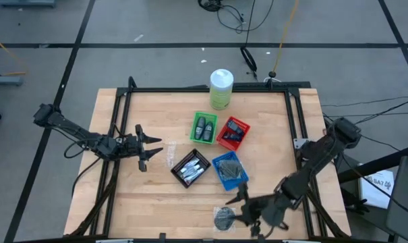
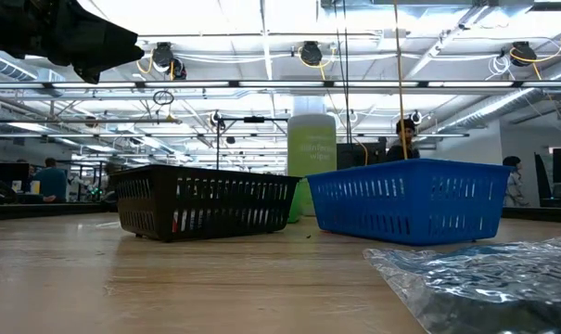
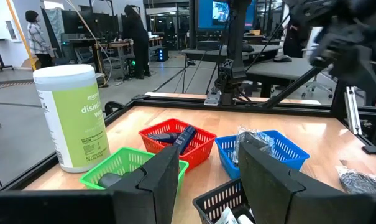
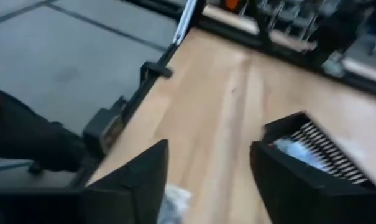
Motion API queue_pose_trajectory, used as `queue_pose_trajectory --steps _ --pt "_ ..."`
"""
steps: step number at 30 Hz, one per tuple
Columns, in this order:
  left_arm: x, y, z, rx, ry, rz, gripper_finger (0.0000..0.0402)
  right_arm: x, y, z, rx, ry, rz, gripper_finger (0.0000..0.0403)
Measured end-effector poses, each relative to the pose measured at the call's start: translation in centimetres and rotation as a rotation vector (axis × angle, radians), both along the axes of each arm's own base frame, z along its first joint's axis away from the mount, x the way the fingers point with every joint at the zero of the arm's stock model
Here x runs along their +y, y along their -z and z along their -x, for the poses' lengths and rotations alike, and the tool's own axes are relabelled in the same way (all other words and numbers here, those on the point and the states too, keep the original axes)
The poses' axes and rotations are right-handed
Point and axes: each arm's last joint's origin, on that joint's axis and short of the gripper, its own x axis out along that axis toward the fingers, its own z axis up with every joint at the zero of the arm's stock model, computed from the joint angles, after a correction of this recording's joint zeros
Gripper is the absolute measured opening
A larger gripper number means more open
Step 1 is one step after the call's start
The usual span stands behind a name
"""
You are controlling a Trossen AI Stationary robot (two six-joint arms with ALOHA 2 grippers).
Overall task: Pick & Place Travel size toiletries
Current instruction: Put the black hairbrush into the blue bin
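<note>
Toiletries sit sorted in four small trays at the middle of our pale wooden table [image 1: 156,202], framed by black rails, in a large workshop with grey floor, ceiling lights and people at far desks. A tall pale-green canister [image 1: 221,88] stands at the far edge. Green tray [image 1: 204,127] holds two dark grey bottles [image 1: 204,128]; red tray [image 1: 233,133] holds navy packs [image 3: 183,137]; black tray [image 1: 191,167] holds white tubes [image 1: 190,169]; blue tray [image 1: 229,170] holds wrapped discs. One grey disc in crinkled wrap [image 1: 224,217] lies near the front edge. Our right gripper [image 1: 243,208] hovers beside it, fingers apart, empty. Our left gripper [image 1: 152,146] waits left of the trays, half-spread, empty.
</note>
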Motion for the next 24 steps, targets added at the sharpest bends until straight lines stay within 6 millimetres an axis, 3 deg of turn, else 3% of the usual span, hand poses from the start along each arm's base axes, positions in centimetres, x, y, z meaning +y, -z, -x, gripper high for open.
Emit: queue_pose_trajectory --steps 4,10,16,24 --pt "0.0 0.0 0.0 0.000 0.000 0.000 0.0163 2.1 1.8 -1.5 0.122 0.006 -0.021 0.0263" --pt "0.0 0.0 0.0 0.000 0.000 0.000 0.0164 3.7 6.7 -3.2 0.310 0.003 -0.048 0.0314" --pt "0.0 0.0 0.0 0.000 0.000 0.000 0.0164 4.3 10.2 -3.6 0.402 0.019 -0.043 0.0315" --pt "0.0 0.0 0.0 0.000 0.000 0.000 0.0163 4.1 12.3 -3.7 0.484 0.059 -0.044 0.0314"
